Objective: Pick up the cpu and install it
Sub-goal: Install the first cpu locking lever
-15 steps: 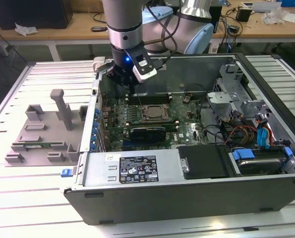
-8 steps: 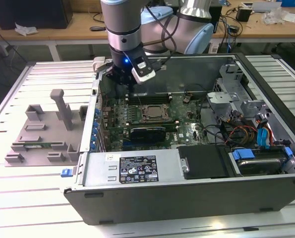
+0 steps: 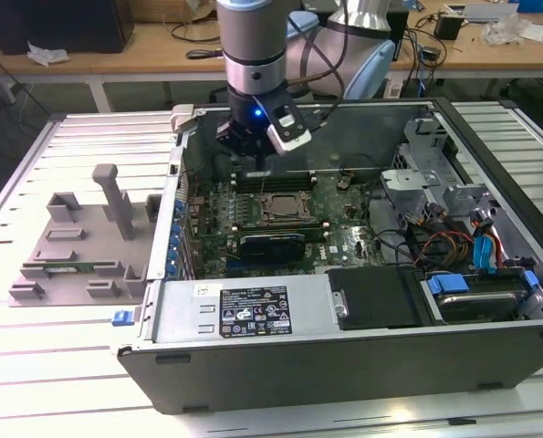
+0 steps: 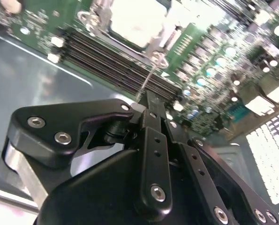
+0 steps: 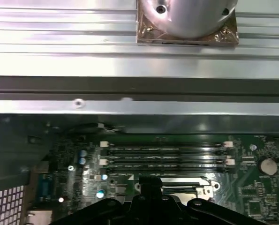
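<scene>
1. Glare washes the cpu (image 4: 132,21) out to a pale bright square in the second wrist view. It appears to lie inside the metal frame of the socket (image 5: 198,189) on the motherboard (image 3: 344,214), and its edges are hard to trace.
2. In the first wrist view the gripper's own black body covers most of the socket, so the middle of the socket is hidden.
3. In the exterior view the gripper (image 3: 253,162) hangs low inside the open computer case (image 3: 344,365), just beside the socket on its far side. Its tips are too dark to make out against the board.
4. Counted: one arm, one case, one labelled power supply (image 3: 253,312) and one grey slotted fixture (image 3: 75,246) on the table, at the exterior view's left of the case.
5. The first wrist view shows what look like four memory slots (image 5: 165,157) in a row and one coin cell (image 5: 269,165).
6. In the second wrist view the gripper (image 4: 148,99) has its fingers (image 4: 154,140) drawn together with no clear gap at the tips.
7. A thin metal rod (image 4: 146,82) runs from the socket frame to those tips. I cannot tell whether it is pinched or merely touched.
</scene>
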Motion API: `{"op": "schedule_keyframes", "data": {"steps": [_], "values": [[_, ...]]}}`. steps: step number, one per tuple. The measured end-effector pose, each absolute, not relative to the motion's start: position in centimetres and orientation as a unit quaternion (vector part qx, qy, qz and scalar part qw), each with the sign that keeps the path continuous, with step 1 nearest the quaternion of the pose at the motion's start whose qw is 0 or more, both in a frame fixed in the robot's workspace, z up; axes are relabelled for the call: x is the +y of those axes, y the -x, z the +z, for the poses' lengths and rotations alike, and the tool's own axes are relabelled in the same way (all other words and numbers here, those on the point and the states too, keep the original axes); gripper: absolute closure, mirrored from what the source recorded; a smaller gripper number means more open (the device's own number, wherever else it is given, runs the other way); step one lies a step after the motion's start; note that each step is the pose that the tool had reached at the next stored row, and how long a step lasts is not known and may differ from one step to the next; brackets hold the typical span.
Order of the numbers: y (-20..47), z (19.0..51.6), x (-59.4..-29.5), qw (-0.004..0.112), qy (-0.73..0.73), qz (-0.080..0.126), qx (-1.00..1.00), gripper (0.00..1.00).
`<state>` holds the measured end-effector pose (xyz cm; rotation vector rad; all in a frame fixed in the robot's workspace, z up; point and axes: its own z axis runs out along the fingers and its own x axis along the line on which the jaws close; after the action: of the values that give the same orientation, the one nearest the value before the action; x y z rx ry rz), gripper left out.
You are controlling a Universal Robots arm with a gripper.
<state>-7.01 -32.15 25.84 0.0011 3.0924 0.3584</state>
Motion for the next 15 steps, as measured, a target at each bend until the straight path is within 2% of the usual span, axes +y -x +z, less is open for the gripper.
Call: {"op": "schedule_keyframes", "data": {"steps": [5,7,9,15], "values": [[6.2,25.8,-32.2,0.014,-0.001,0.113,0.993,0.89],[6.2,25.5,-32.3,0.018,-0.001,0.114,0.993,0.89],[6.2,25.0,-32.4,0.026,-0.003,0.114,0.993,0.89],[5.8,24.0,-32.5,0.028,-0.004,0.114,0.993,0.89]]}}
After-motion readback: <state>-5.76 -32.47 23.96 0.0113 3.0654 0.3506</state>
